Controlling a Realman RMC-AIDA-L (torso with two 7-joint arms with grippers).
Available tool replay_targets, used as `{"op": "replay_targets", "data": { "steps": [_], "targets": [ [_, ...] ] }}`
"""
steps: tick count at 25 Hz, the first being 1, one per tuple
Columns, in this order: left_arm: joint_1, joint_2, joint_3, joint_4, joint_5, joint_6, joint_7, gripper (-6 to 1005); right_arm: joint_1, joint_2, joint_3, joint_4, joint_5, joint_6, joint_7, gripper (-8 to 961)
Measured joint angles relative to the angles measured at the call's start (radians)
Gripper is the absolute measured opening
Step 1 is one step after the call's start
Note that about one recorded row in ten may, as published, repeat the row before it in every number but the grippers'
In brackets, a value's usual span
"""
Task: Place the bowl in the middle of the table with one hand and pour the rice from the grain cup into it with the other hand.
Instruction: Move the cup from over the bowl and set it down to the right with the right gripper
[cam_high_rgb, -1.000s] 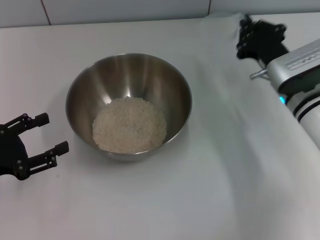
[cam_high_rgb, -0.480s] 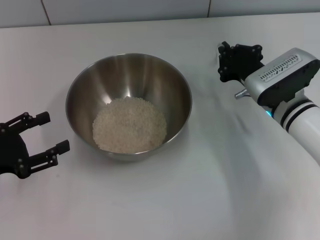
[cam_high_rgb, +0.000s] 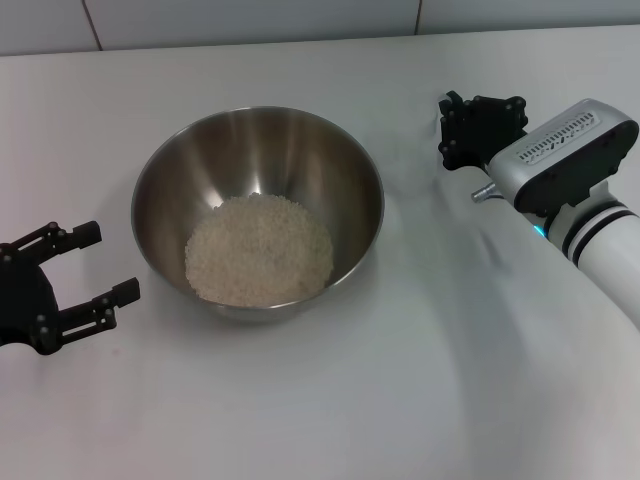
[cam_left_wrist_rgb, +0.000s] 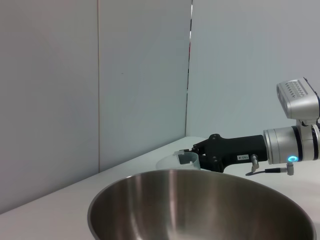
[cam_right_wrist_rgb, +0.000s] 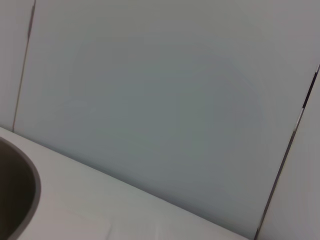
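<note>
The right claw (cam_high_rgb: 478, 128) hovered just beyond the far right side of the bowl (cam_high_rgb: 160, 195), gripping the clear grain cup (cam_left_wrist_rgb: 185, 159) that showed at its tip in the left wrist view. The left claw (cam_high_rgb: 92, 268) rested spread wide near the bowl's left side. The bowl sat mid-surface (cam_high_rgb: 330, 400) with the rice (cam_high_rgb: 259, 250) heaped inside.
</note>
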Motion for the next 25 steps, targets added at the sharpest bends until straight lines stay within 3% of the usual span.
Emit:
{"op": "replay_targets", "data": {
  "steps": [5,21,25],
  "targets": [
    [-0.001,0.002,0.000,0.000,0.000,-0.001,0.000,812,-0.004,0.000,-0.007,0.003,-0.003,0.000,0.000,28],
    [-0.002,0.002,0.000,0.000,0.000,0.004,0.000,813,-0.029,-0.001,-0.040,0.004,-0.003,-0.002,0.000,615],
    [-0.002,0.002,0.000,0.000,0.000,0.004,0.000,813,-0.054,-0.004,-0.040,0.015,-0.004,-0.025,0.000,615]
  ]
}}
